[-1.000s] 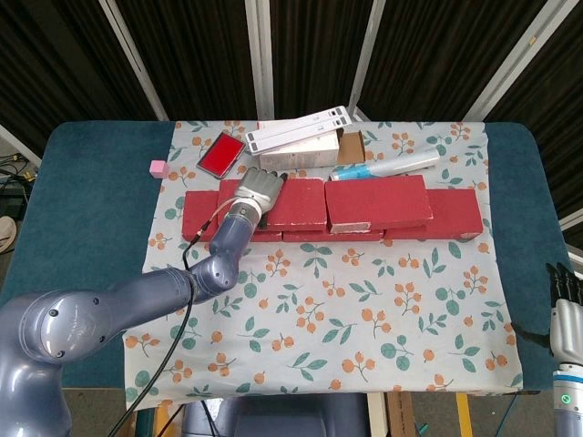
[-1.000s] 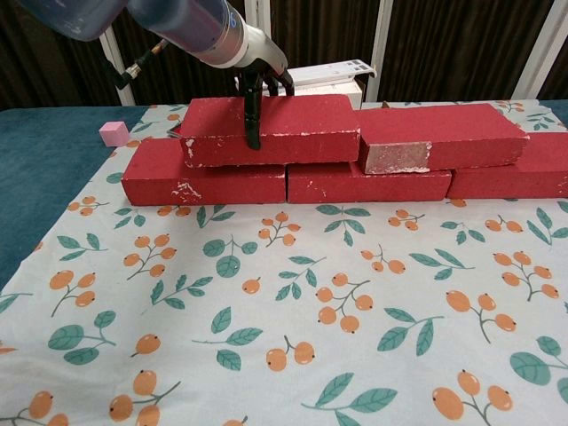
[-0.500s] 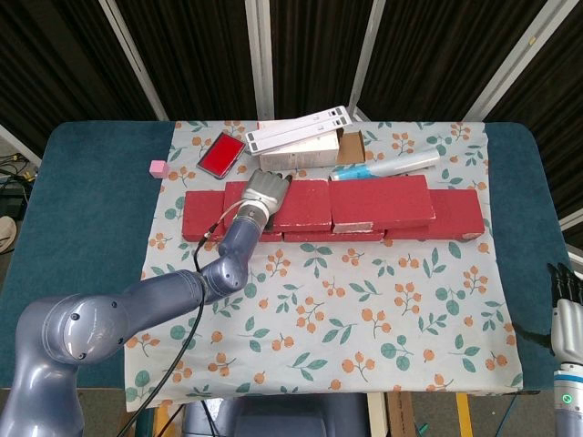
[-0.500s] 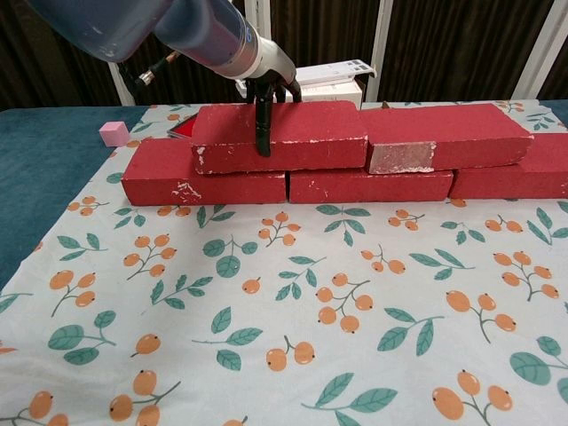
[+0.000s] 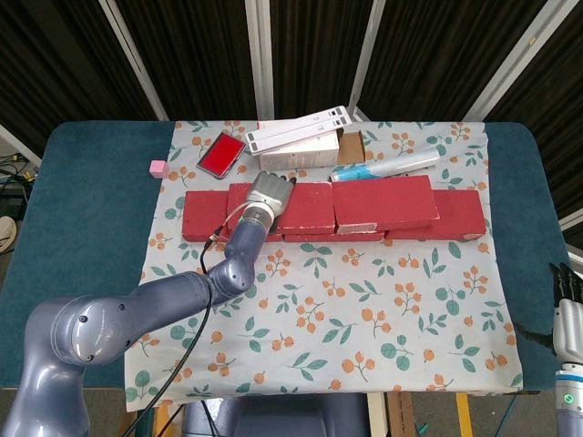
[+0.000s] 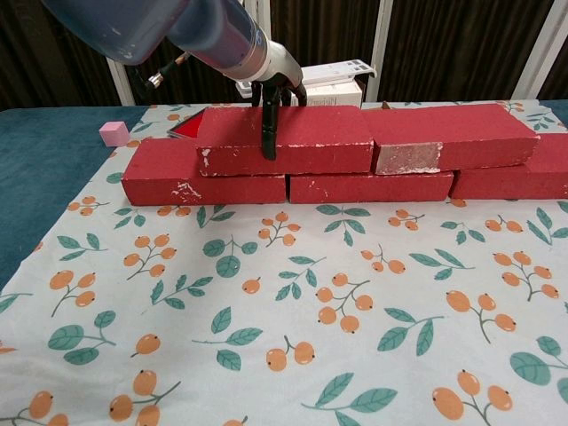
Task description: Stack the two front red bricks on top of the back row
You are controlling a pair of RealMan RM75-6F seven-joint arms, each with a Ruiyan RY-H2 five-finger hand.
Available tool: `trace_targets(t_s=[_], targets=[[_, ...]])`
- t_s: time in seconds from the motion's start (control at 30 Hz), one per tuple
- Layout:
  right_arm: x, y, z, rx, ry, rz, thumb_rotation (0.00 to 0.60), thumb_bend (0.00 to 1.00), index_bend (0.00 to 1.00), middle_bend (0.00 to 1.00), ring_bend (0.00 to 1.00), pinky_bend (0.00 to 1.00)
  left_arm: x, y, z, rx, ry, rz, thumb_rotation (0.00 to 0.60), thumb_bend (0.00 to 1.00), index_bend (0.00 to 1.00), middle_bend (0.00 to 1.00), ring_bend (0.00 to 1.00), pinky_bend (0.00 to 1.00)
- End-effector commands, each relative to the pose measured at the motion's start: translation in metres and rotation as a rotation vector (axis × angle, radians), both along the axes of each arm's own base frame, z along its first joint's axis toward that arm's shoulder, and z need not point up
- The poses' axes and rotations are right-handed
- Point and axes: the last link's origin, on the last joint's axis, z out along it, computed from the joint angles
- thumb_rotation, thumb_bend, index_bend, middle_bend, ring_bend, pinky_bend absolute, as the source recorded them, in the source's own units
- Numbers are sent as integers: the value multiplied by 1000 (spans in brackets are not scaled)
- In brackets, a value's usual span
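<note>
Left hand: lies on the left top brick, fingers over its top toward the far edge and one dark finger down its front face, so it grips that brick.
Right hand: low at the table's right edge, well apart from the bricks; only part of it shows in the head view, so I cannot tell whether its fingers are spread or curled.
Left top brick: sits on the back row, spanning the joint between the row's left and middle bricks; its right end touches the right top brick.
Right top brick: rests on the row, just beside the first, with a pale scuffed patch on its front face.
Back row: three red bricks end to end on the cloth, the left one jutting out past the top layer.
Cloth: floral, spread over a teal table.
Behind the bricks: a white box, a red flat case, a blue and white tube.
Pink cube: on the teal table, left of the cloth, apart from the bricks.
</note>
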Motion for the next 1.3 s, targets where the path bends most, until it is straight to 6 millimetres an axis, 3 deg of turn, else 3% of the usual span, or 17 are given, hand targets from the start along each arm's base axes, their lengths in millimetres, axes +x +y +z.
trace_targets(t_s=[0.03,0.23,0.43,0.67,0.93,1.3], targets=[[0,0,0,0,0,-2,600,153,0,0,0,0,-2,0,-2,0,7,4,600,22,340,364,246,184],[0,0,-1,1,0,-4,600,152,0,0,0,0,-1,0,-4,-3,10,7,600,21,300,299,205,178],[-1,0,-1,-2,0,-5,600,152,0,0,0,0,0,1,-4,11,28,8,600,0,163,162,93,162],[-1,-1,-1,-1,2,-9,600,152,0,0,0,0,0,1,0,22,35,19,600,0,74,69,3,154],[0,-1,-1,-2,5,-13,600,152,0,0,0,0,1,0,4,26,44,27,600,0,17,5,0,145],[-1,0,-1,-4,8,-23,600,152,0,0,0,0,7,-3,15,31,39,47,600,0,0,0,0,145]])
